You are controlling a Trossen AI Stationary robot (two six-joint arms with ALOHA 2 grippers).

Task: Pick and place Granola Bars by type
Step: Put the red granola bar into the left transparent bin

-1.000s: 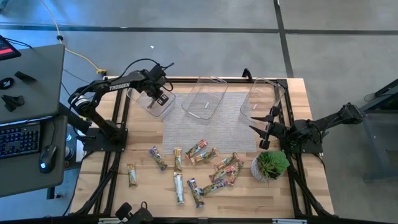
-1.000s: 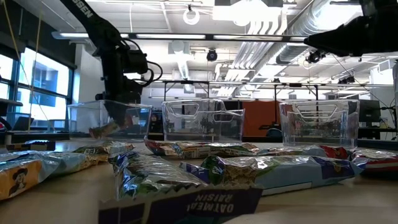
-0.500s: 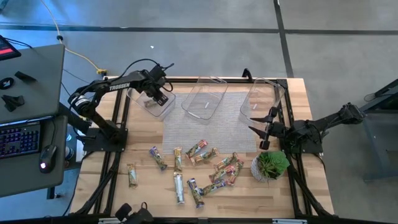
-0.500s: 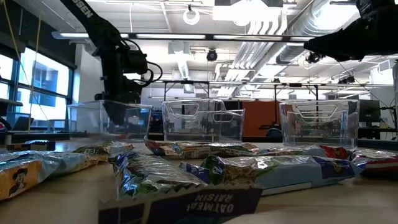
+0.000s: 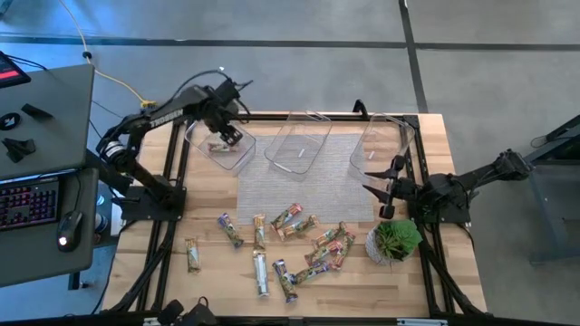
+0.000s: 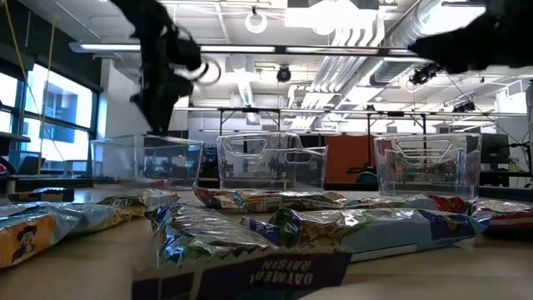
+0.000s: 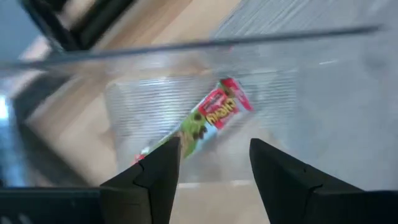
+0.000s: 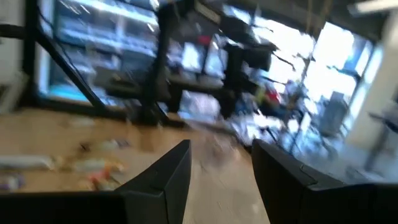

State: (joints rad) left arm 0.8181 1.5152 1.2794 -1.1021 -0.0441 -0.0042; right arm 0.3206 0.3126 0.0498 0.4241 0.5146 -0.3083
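Note:
My left gripper [image 5: 232, 132] is open and empty above the left clear bin [image 5: 201, 145]. One red and green granola bar [image 7: 208, 120] lies flat on that bin's floor, below the fingers. Several granola bars [image 5: 290, 237] in shiny wrappers lie scattered on the near half of the table; they also show close up in the low view [image 6: 250, 225]. My right gripper [image 5: 381, 187] is open and empty at the table's right, near the right clear bin [image 5: 391, 132].
A middle clear bin [image 5: 313, 138] stands between the other two at the far side, on the far part of a grey mat [image 5: 299, 186]. A small green potted plant [image 5: 394, 241] stands at the near right. A desk with a keyboard [image 5: 23, 204] lies left of the table.
My left gripper has risen out of the left bin, toward the far edge. The granola bar stays on the bin's floor. My right arm has kept still.

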